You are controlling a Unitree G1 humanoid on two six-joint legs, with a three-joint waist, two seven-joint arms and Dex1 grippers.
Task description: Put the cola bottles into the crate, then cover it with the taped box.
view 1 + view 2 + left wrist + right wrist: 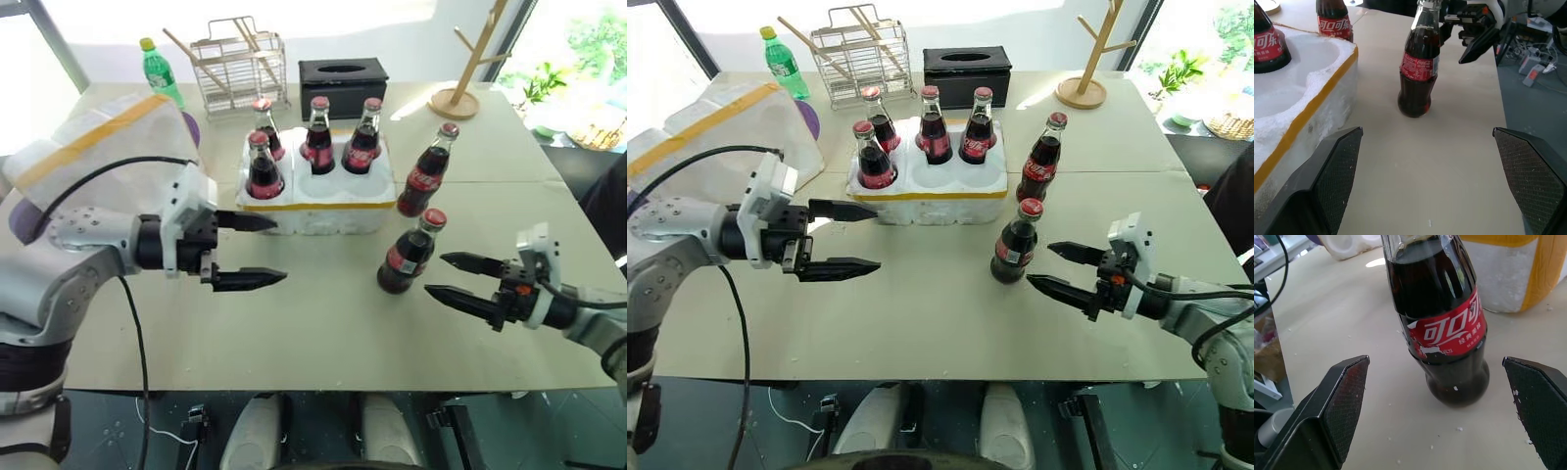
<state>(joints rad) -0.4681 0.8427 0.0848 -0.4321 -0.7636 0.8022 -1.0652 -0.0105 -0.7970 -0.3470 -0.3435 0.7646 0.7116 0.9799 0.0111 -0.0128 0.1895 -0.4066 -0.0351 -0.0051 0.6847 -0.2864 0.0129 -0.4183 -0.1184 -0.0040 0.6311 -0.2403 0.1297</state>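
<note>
Strong daylight floods in from the windows behind the table (pixel 323 333), blowing the far background out to white. A bright patch of glare lies on the tabletop near the wooden rack (pixel 468 59). Shadows are soft and short. The wrist views are sharp on the near cola bottle (pixel 1442 333), with the end effector fingers (pixel 1339 406) slightly soft.

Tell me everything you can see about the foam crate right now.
The crate is a low white styrofoam block with round wells and a yellow tape band around its side. It sits flat on the table, in front of the wire rack. Four cola bottles stand upright in its wells: three along the back row, one at the front left. The other two front wells are empty. Neither gripper touches it.
</note>
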